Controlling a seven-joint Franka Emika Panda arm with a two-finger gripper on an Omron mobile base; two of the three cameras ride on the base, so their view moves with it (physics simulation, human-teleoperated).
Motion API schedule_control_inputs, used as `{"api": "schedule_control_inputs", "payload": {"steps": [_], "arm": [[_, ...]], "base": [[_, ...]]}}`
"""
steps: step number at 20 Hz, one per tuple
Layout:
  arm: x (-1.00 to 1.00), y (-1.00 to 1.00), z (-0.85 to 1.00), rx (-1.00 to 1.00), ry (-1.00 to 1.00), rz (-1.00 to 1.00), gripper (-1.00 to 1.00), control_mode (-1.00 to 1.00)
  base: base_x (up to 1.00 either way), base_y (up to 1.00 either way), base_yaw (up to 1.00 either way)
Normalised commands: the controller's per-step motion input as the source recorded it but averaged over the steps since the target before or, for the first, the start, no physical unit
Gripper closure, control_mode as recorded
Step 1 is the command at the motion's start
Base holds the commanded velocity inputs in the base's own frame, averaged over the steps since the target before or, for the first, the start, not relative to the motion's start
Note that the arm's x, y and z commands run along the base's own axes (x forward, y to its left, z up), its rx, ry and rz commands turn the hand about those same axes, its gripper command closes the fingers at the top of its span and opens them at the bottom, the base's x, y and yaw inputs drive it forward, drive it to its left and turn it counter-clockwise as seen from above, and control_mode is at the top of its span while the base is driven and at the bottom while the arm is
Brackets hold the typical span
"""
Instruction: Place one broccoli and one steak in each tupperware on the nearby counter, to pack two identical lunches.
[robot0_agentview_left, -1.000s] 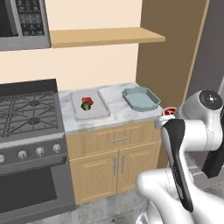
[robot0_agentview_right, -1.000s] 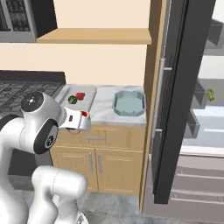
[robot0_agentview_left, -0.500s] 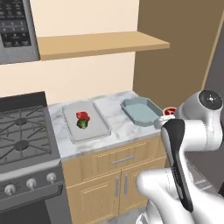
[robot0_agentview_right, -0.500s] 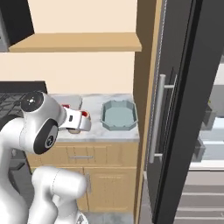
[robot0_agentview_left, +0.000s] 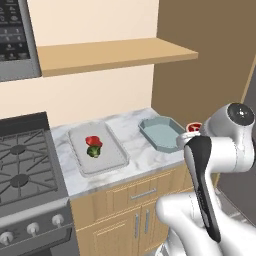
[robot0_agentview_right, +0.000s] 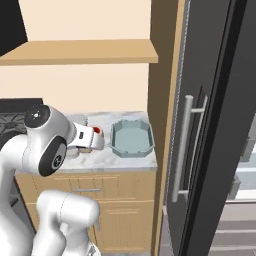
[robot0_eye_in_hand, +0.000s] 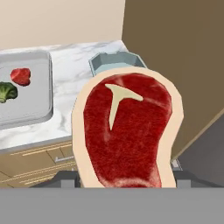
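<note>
Fingers (robot0_eye_in_hand: 127, 181) stand wide, closed on a large raw steak (robot0_eye_in_hand: 127, 135) with a pale T-bone and a fat rim; the steak rises upright from between them in the hand view. Marbled worktop (robot0_agentview_left: 132, 135) carries both containers. Grey tray (robot0_agentview_left: 97, 150) lies near the stove (robot0_agentview_left: 25, 170) and holds a small red steak piece (robot0_agentview_left: 92, 141) touching a broccoli floret (robot0_agentview_left: 94, 151). Teal tupperware (robot0_agentview_left: 161, 134) sits to its right, beside the tall brown panel; nothing in it. Wooden shelf (robot0_agentview_left: 110, 55) above
</note>
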Motion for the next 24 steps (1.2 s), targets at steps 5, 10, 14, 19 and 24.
{"api": "schedule_control_inputs", "payload": {"steps": [5,10,14,19,24], "arm": [[0.09,0.00,-0.06,0.00,0.00,-0.01,1.00,-1.00],[0.38,0.00,-0.16,0.00,0.00,0.00,1.00,-1.00],[0.33,-0.03,-0.16,0.00,0.00,0.04,1.00,-1.00],[0.47,-0.01,-0.17,0.00,0.00,0.02,1.00,-1.00],[0.65,0.00,-0.17,0.00,0.00,0.00,1.00,-1.00]], "base": [[0.01,0.00,-0.02],[0.00,0.00,0.00],[0.00,0.00,0.00],[0.00,0.00,0.00],[0.00,0.00,0.00]]}}
